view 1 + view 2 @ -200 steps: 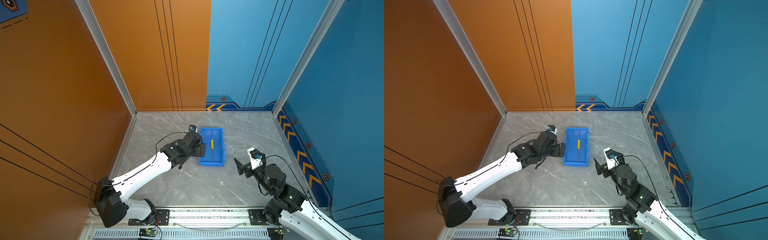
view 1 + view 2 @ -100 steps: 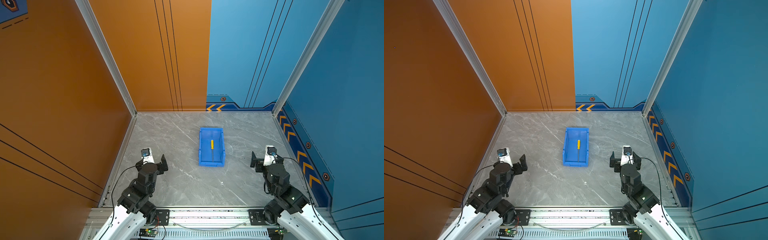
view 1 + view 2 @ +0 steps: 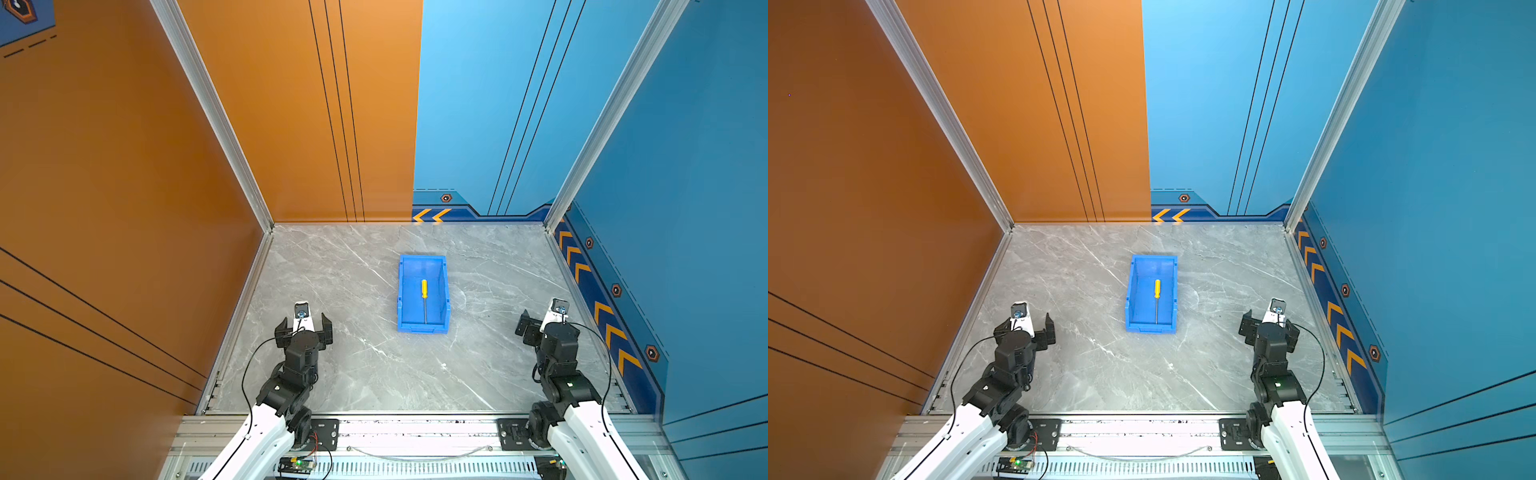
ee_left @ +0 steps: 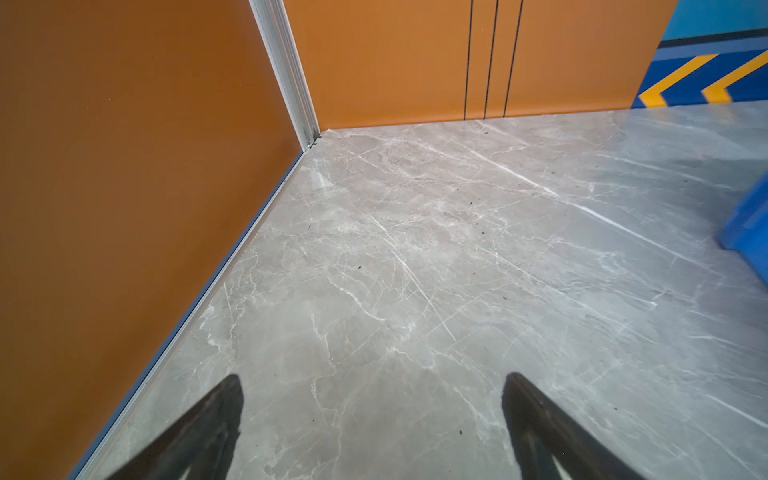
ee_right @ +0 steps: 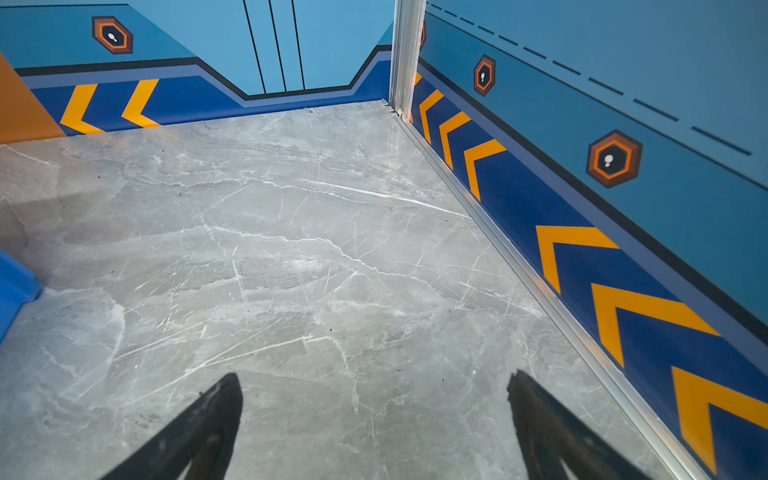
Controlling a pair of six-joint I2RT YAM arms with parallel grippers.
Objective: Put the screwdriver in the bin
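Screwdriver [image 3: 424,299] [image 3: 1157,299] is in the bin [image 3: 401,291] [image 3: 1130,291], lying flat on the bin floor and lengthwise. The yellow handle is toward the far end and the shaft tip points near, at the lowered lip. The bin sits approx mid-table [image 3: 353,291], long side running near to far. L gripper [image 3: 304,318] [image 4: 372,378] is at the near-left by the orange wall, claw spread wide, w/ only bare marble showing between the fingers. R gripper [image 3: 1269,322] [image 5: 375,375] is at the near-right, close to the blue chevron wall, claw also spread wide over bare marble. Both grippers are well apart from the bin. Each wrist cam catches just a blue corner of it [image 4: 748,224] [image 5: 16,282] at the frame edge, and the screwdriver isn't visible in either.
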